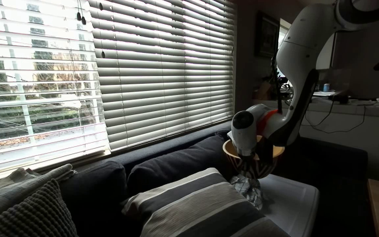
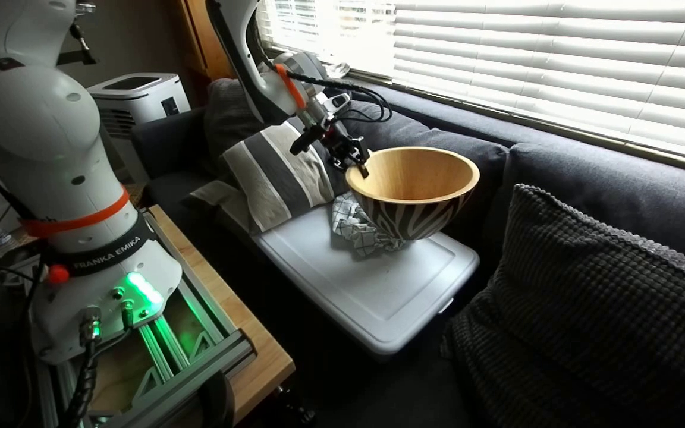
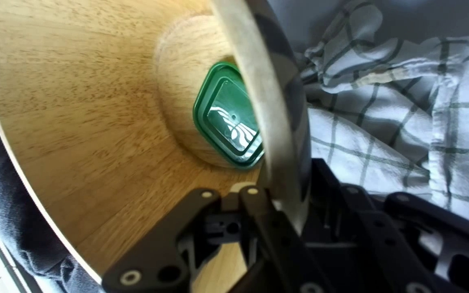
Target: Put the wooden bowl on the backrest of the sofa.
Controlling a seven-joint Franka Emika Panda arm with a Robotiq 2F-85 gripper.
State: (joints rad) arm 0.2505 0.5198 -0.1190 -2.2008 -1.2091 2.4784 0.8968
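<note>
The wooden bowl (image 2: 417,172) is deep, tan inside and dark striped outside, above the grey lid. It also shows in an exterior view (image 1: 268,169) and fills the left of the wrist view (image 3: 96,101). My gripper (image 2: 360,166) is shut on the bowl's rim, one finger inside and one outside, as the wrist view (image 3: 285,183) shows. A green lid-like container (image 3: 230,118) lies in the bowl. Whether the bowl's base touches the lid or cloth below, I cannot tell. The backrest of the sofa (image 2: 461,119) runs behind the bowl, under the window, and shows in an exterior view (image 1: 176,144).
A grey plastic box (image 2: 372,291) stands under the bowl with a checked cloth (image 2: 357,229) on it. A striped cushion (image 2: 289,172) and a dark ribbed cushion (image 2: 604,297) flank it. Blinds (image 1: 163,75) hang right behind the backrest. Loose back cushions (image 1: 176,161) lean against it.
</note>
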